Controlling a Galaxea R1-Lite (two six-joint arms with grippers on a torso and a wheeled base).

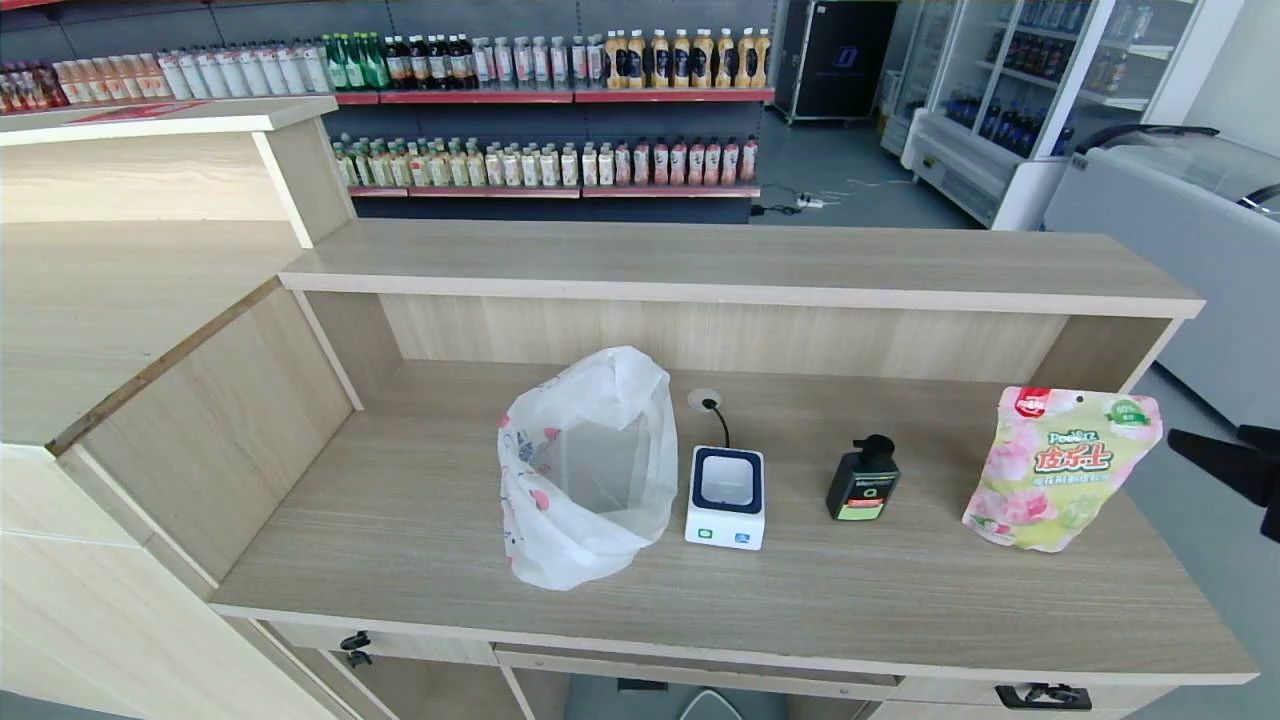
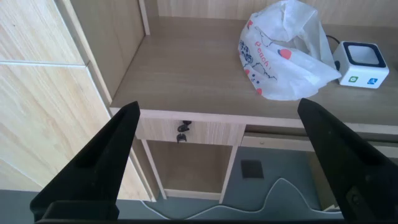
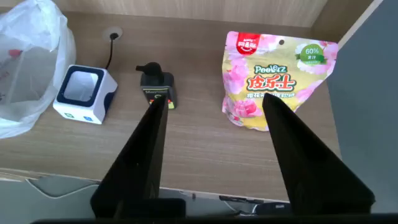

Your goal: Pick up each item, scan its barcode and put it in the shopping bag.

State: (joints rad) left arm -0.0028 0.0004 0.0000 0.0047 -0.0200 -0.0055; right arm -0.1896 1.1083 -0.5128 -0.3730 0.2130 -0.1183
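Since both of your end effectors hold nothing, every thing sits on the bench (image 1: 400, 520).

Your left end effector (image 2: 217, 165) has its two fingers spread wide apart. It hangs out past the front edge of the bench, higher than the bench top. Ahead of it, on the wood, is the white shopping bag (image 2: 283, 53). The bag has small red and blue prints on it, and its mouth is open. Past the bag, farther from this end effector, is the little white scanner (image 2: 364, 62), just beside the bag.

Your right end effector (image 3: 214, 155) also has its fingers spread wide. It hovers near the front edge of the bench. The dark pump bottle (image 3: 158, 90) is just ahead of the tip of one finger. The pink snack pouch (image 3: 277, 81) is ahead of the other finger. The bottle and the pouch are apart, with bare wood between them. The scanner is off to the left of this end effector, past the bottle. The shopping bag is farther that way.
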